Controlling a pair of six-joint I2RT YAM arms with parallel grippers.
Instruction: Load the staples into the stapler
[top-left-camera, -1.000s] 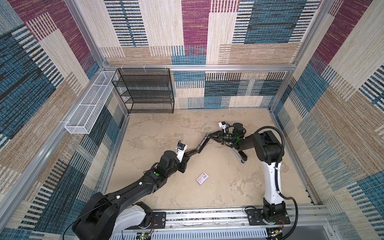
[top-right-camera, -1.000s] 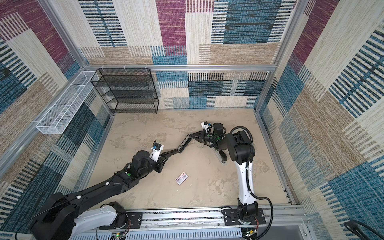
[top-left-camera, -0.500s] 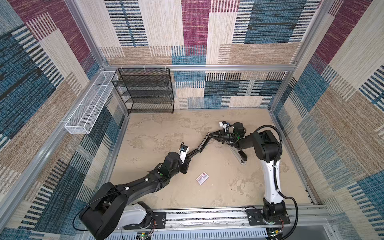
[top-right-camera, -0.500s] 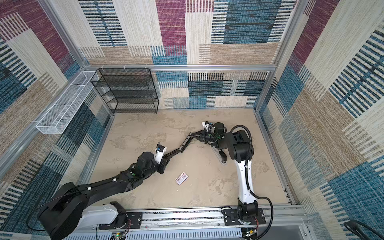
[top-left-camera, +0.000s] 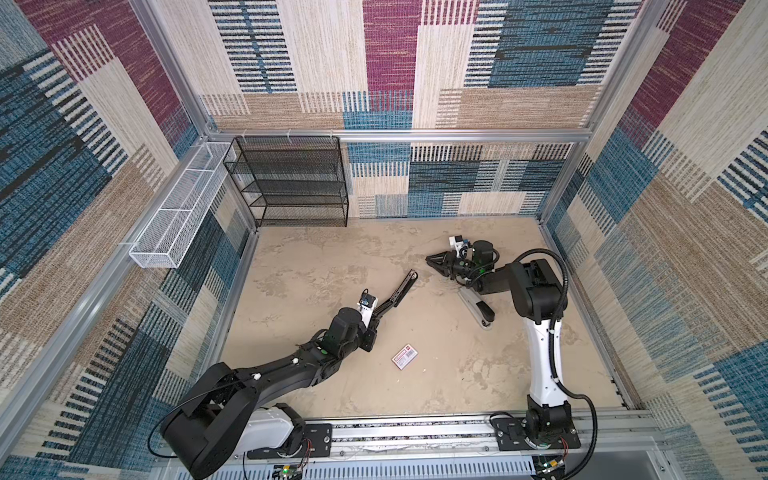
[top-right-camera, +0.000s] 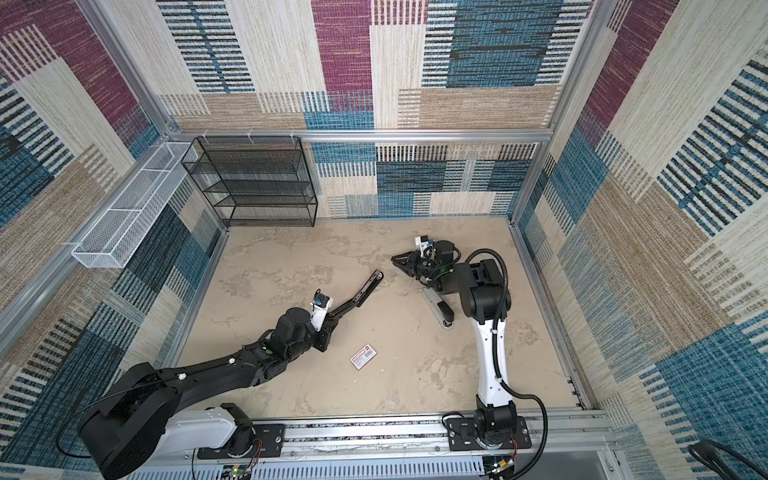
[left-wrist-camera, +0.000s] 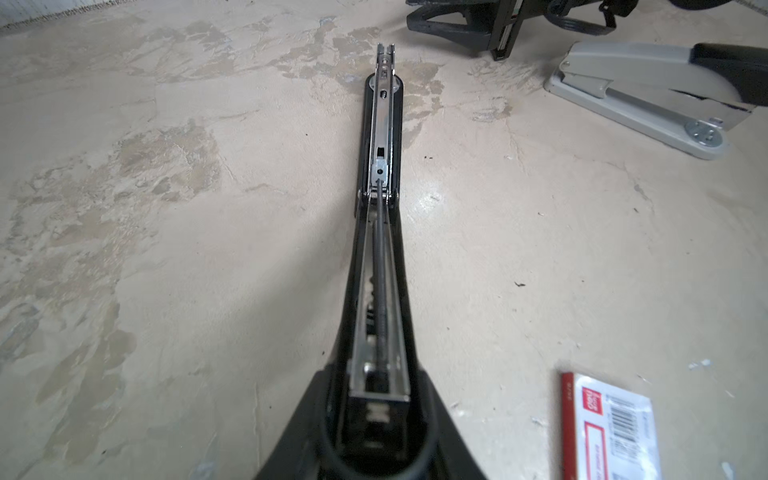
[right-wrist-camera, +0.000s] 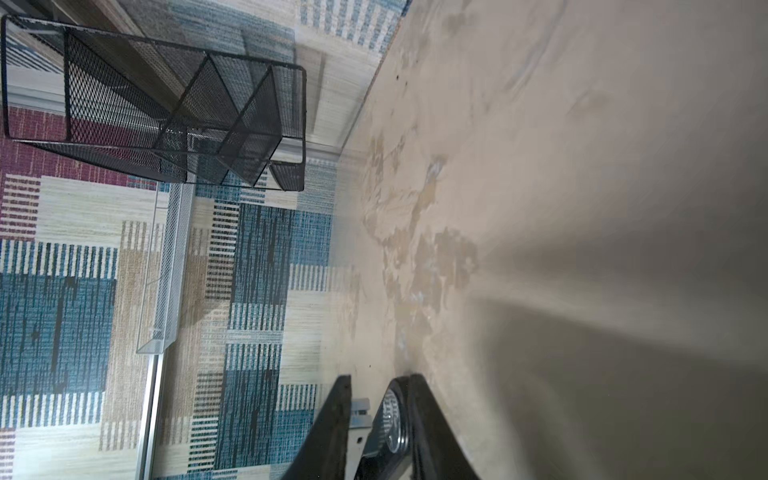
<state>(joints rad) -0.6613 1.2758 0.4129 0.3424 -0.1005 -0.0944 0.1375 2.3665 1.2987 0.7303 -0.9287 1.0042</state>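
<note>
Left gripper (top-left-camera: 377, 312): jaws were clamped on one end of the black stapler (top-left-camera: 397, 291). The stapler was swung open almost flat and pointed away from the left arm toward the right gripper (top-left-camera: 430, 259). In the left wrist view, the half in the grip showed an open metal channel with a thin rod running down it. The far half was black with a metal strip along the top. The far end sat low over the table (top-left-camera: 316, 266); couldn't tell if it touched.

Right gripper lay on its side, low over the table, tips aimed at the stapler's far end. Jaws stood apart, gripping nothing. In both top views the tips were just beside that end but clear of it. The right wrist view was blurred, and the stapler's silver end showed in the gap between the two fingers (right-wrist-camera: 432, 424).

The staple box (top-left-camera: 404, 356), white with a red label, lay flat on the table between the two arms. It was near the left wrist and well apart from the right gripper.

A grey stapler (top-left-camera: 478, 309) sat closed on the table under the right forearm. A black mesh rack (top-left-camera: 291, 183) stood at the back wall.
</note>
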